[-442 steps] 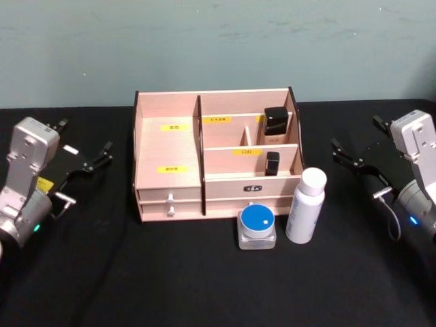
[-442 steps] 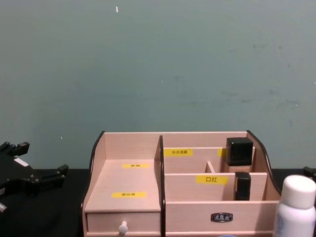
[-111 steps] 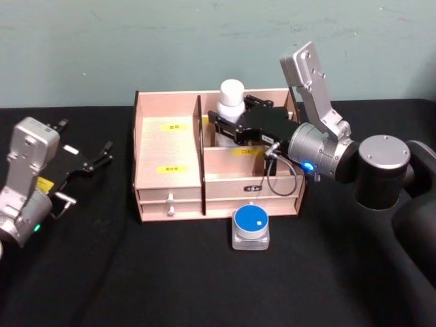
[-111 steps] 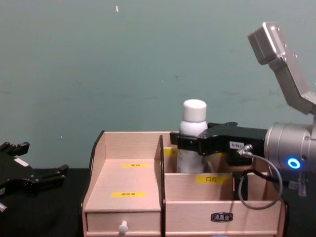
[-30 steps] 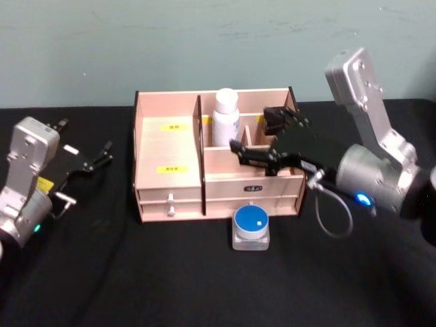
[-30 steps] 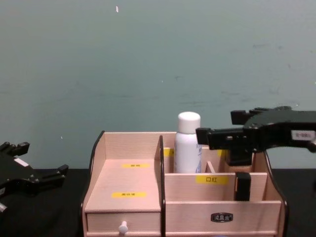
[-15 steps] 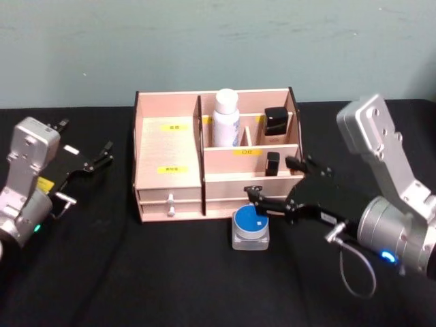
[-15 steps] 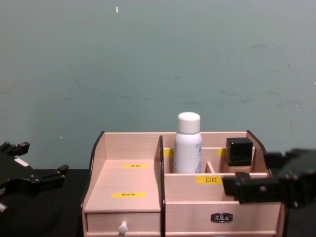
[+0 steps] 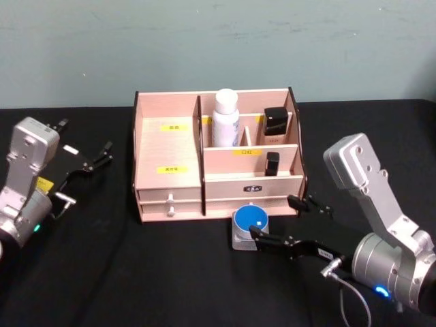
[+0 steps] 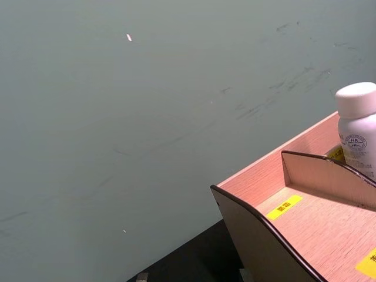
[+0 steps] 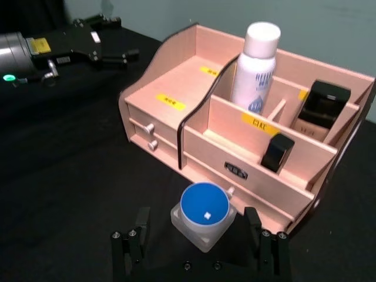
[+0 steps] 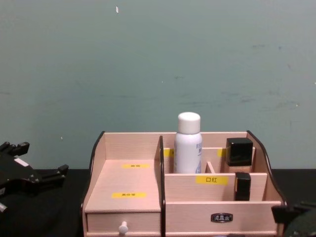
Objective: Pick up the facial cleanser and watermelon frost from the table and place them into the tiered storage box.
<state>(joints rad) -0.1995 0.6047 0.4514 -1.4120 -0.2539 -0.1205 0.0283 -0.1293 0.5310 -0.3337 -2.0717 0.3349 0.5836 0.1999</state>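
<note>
The facial cleanser, a white bottle (image 9: 225, 119) (image 11: 254, 67) (image 12: 188, 145), stands upright in a rear compartment of the tiered storage box (image 9: 168, 146) (image 11: 176, 88) (image 12: 126, 180). The watermelon frost, a clear jar with a blue lid (image 9: 250, 223) (image 11: 204, 205), sits on the black table just in front of the box's small drawers. My right gripper (image 9: 272, 216) (image 11: 197, 214) is low beside the jar and open, with the jar still ahead of its fingers. My left gripper (image 9: 92, 158) (image 11: 111, 56) rests open at the far left.
Two black lipstick cases (image 9: 275, 120) (image 9: 272, 163) stand in the box's right compartments. The box's wide left tier (image 10: 305, 217) holds nothing. Black tablecloth (image 9: 157, 272) surrounds the box, and a teal wall rises behind it.
The right gripper has moved across to the blue-lidded jar. The bottle has been put into the rear compartment. The left arm has not moved.
</note>
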